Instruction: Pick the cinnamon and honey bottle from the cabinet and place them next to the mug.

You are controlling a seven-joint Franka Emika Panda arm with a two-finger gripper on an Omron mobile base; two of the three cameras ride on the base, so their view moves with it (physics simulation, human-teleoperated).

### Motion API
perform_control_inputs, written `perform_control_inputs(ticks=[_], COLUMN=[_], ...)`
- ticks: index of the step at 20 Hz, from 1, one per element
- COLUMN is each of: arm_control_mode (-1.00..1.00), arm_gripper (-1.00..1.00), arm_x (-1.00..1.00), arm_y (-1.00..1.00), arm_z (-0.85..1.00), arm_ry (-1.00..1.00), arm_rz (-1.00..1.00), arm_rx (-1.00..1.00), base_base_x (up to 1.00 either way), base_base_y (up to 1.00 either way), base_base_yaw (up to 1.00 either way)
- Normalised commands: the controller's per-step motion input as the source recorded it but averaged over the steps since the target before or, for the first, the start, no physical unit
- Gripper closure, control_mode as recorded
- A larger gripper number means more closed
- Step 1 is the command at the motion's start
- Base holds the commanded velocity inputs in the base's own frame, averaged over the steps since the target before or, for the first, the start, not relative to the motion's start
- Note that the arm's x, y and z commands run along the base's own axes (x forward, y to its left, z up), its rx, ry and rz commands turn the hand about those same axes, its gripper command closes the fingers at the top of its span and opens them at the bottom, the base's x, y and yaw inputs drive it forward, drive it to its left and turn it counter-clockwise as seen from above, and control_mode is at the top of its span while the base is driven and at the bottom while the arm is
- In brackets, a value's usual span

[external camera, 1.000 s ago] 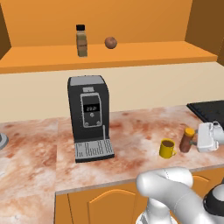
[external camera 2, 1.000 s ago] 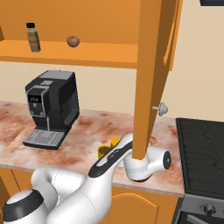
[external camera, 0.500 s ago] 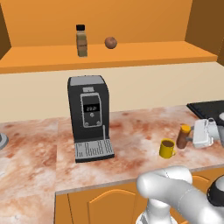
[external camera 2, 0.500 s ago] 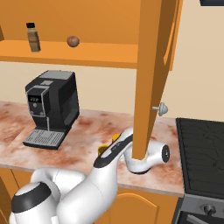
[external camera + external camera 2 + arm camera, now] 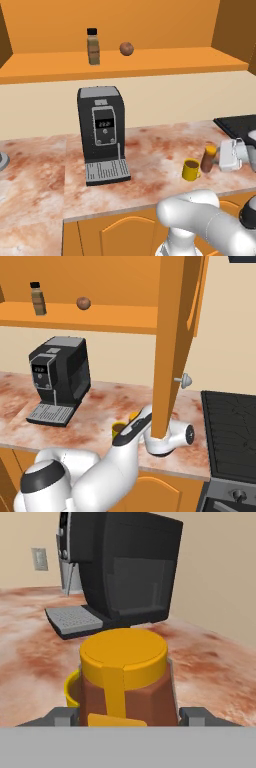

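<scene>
Now honey bottle (image 5: 125, 682): squat amber body, orange-yellow cap, held upright just above the marbled counter (image 5: 150, 155) just beside the yellow mug (image 5: 190, 169) | cinnamon (image 5: 93, 46): on the cabinet (image 5: 150, 62) shelf near a brown ball (image 5: 126, 48) | gripper (image 5: 127, 716): fingers either side of the bottle, seemingly clamped on it

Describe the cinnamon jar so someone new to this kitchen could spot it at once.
Look above the black coffee machine to the open orange wooden cabinet. On its shelf board stand two things: a slim upright jar with a black cap and tan label, the cinnamon, and to its right a round brown ball. The jar is the taller, capped one.
</scene>
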Motion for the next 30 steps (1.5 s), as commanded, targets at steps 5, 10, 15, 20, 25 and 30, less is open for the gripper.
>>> perform_control_inputs(ticks=[5, 10, 15, 20, 25, 30], arm_control_mode=[-1.00, -1.00, -1.00, -1.00, -1.00, -1.00], arm_gripper=[1.00, 1.00, 1.00, 1.00, 1.00, -1.00], arm_x=[0.02, 0.03, 0.02, 0.05, 0.00, 0.00], arm_y=[0.00, -0.01, -0.01, -0.02, 0.00, 0.00], arm_z=[-0.29, -0.30, -0.25, -0.18, -0.03, 0.00], arm_ry=[0.00, 0.00, 0.00, 0.00, 0.00, 0.00], arm_rz=[0.00, 0.00, 0.00, 0.00, 0.00, 0.00], arm_rx=[0.00, 0.00, 0.00, 0.00, 0.00, 0.00], base_base_x=[0.00, 0.00, 0.00, 0.00, 0.00, 0.00], base_base_y=[0.00, 0.00, 0.00, 0.00, 0.00, 0.00], base_base_yaw=[0.00, 0.00, 0.00, 0.00, 0.00, 0.00])
